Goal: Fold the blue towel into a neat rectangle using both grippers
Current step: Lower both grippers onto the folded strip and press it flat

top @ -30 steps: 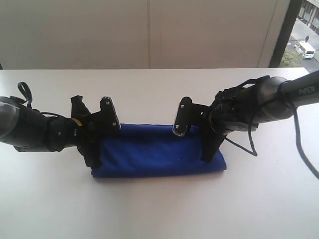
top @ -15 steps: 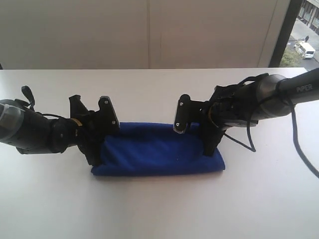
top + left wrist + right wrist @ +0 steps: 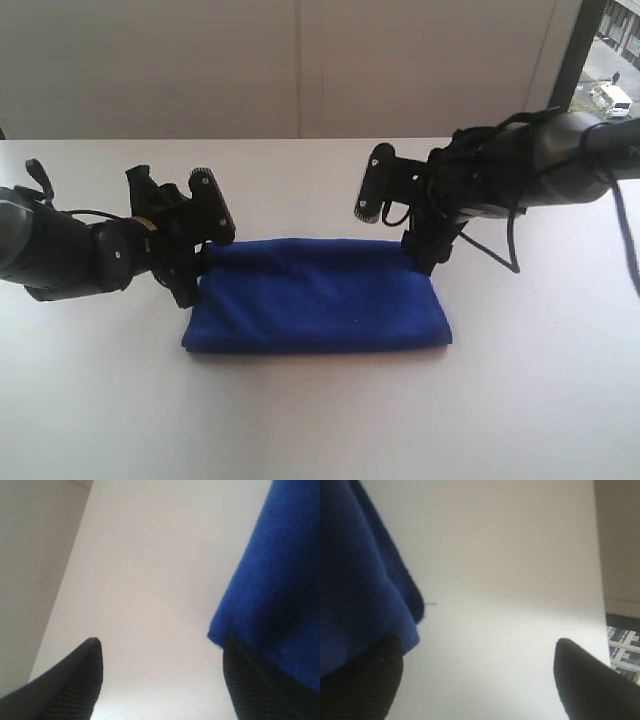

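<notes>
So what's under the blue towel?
Only the white table shows around the blue towel, which lies folded flat on it. Anything beneath the towel or between its layers is covered, so it cannot be seen.

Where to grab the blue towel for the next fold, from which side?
Probably take the towel by its two corners nearest the wall, one per gripper, coming from the short ends. It lies flat as a long band; the left gripper and right gripper are open beside those corners.
</notes>
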